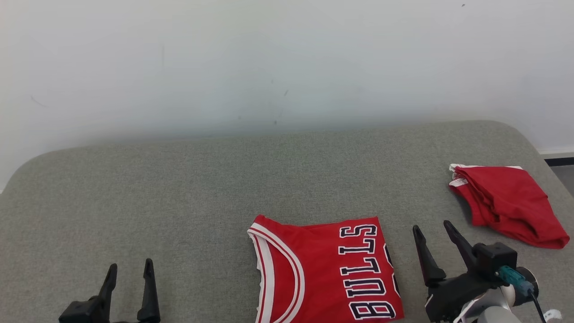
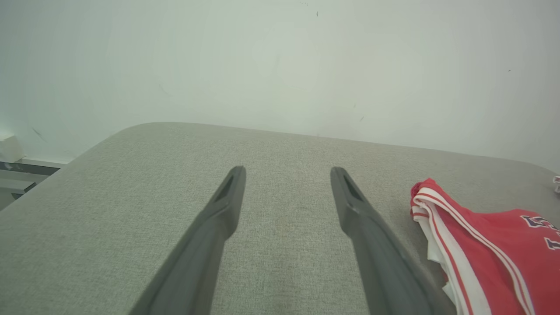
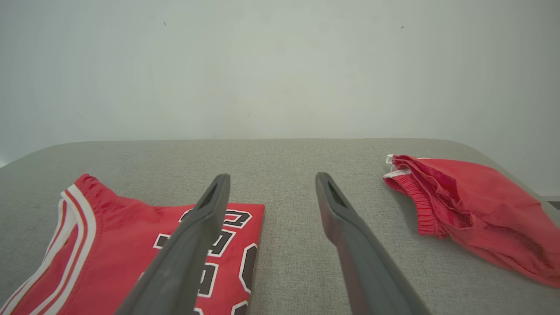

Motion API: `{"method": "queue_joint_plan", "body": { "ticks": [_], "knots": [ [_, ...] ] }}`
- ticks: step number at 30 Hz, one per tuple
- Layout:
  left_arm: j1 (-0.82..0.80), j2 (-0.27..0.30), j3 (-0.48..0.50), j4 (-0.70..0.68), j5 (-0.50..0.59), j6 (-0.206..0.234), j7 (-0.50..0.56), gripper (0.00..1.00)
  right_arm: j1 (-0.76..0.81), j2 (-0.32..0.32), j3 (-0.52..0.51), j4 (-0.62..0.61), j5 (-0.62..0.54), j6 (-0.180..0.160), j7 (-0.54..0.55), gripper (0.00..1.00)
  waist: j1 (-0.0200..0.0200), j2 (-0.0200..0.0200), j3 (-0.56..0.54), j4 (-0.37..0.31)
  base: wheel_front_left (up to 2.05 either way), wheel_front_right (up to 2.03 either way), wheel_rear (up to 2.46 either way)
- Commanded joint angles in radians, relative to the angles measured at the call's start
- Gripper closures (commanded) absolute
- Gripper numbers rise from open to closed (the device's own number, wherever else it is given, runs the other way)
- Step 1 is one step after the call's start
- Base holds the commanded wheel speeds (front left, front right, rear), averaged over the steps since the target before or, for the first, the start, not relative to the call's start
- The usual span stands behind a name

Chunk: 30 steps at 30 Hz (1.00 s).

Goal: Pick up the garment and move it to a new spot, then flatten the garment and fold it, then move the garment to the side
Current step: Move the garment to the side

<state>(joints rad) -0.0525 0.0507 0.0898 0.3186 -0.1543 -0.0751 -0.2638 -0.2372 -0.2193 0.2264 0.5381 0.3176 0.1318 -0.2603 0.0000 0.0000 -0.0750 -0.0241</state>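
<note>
red white-trimmed basketball jersey (image 1: 323, 269): folded on grey fabric worktop (image 1: 179, 188), i judge awaiting its move aside. my left end effector (image 1: 130, 265) and right end effector (image 1: 432, 225) flank it, spread, empty.

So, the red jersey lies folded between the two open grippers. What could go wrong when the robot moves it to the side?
Two likely risks:
1. The jersey is folded in layers. A pinch at one edge by the right gripper or the left gripper may lift only the top layer and open the fold.
2. The other red garment lies to the right. Moved that way, the jersey could land on it.
</note>
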Motion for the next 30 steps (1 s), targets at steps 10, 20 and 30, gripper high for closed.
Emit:
{"method": "queue_joint_plan", "body": {
  "ticks": [10,20,30],
  "knots": [
    [0.009,0.0,-0.016,-0.001,-0.02,0.01,0.0,0.0,-0.143,-0.047,0.073,0.083,0.08,-0.003,0.317,0.0,0.0,0.0,0.009,0.023,0.0,0.0,0.0],
    [-0.006,0.0,-0.055,-0.004,-0.035,0.012,0.0,0.0,-0.21,-0.048,0.114,0.213,0.164,-0.003,0.615,0.0,0.0,0.0,0.051,0.095,0.0,0.0,0.0],
    [-0.045,0.0,-0.063,-0.012,-0.042,0.005,0.0,0.0,-0.241,-0.039,0.14,0.272,0.192,-0.003,0.693,0.0,0.0,0.0,0.134,0.138,0.0,0.0,0.0]
  ]
}}
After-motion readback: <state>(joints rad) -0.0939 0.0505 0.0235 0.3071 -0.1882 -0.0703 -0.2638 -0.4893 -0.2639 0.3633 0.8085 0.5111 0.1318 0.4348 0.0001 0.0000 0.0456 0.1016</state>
